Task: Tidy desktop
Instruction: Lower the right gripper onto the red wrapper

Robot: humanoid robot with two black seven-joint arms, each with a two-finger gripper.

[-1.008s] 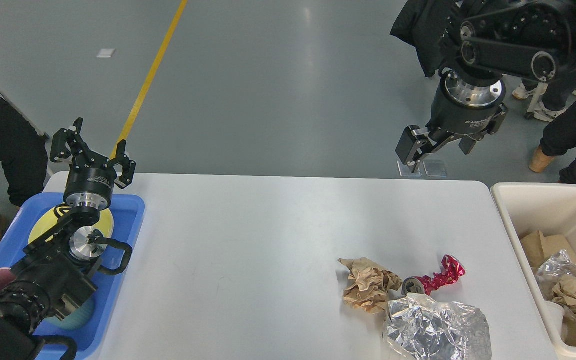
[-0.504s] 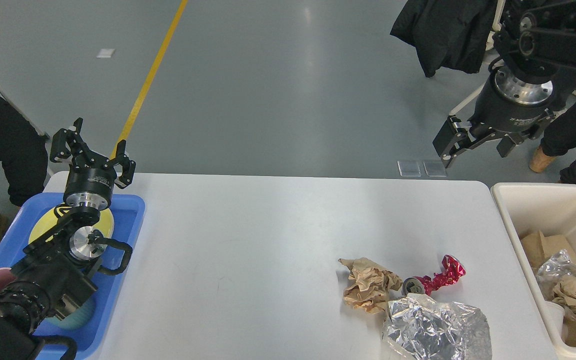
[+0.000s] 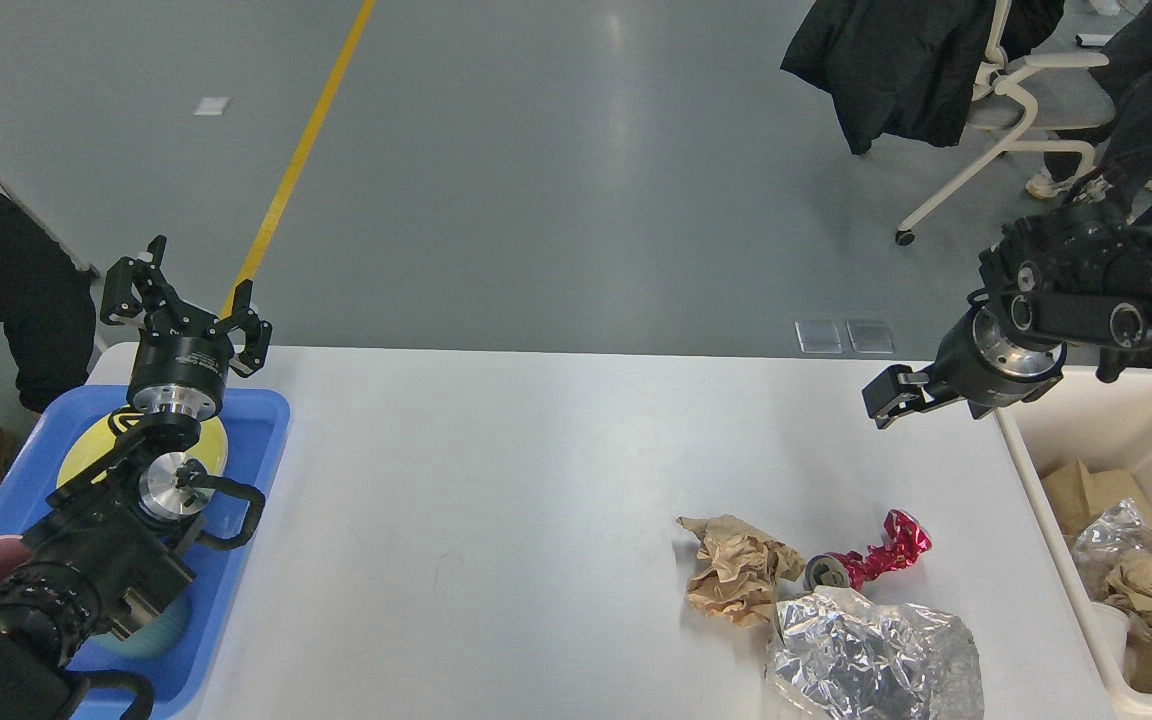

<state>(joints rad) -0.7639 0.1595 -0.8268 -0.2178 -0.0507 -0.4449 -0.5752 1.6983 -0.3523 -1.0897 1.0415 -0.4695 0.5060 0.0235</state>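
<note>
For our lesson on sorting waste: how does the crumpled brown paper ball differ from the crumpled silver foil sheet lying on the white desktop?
The crumpled brown paper ball is matte and tan; the crumpled silver foil sheet is shiny and reflective. The paper is the smaller wad; the foil spreads wider. The paper lies farther from the near edge; the foil sits closer. Both lie crushed on the white desktop.

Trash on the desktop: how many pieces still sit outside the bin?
3, clustered at the desktop's near right: crumpled brown paper, crushed red can right of it, foil sheet in front. The foil may hide more.
</note>
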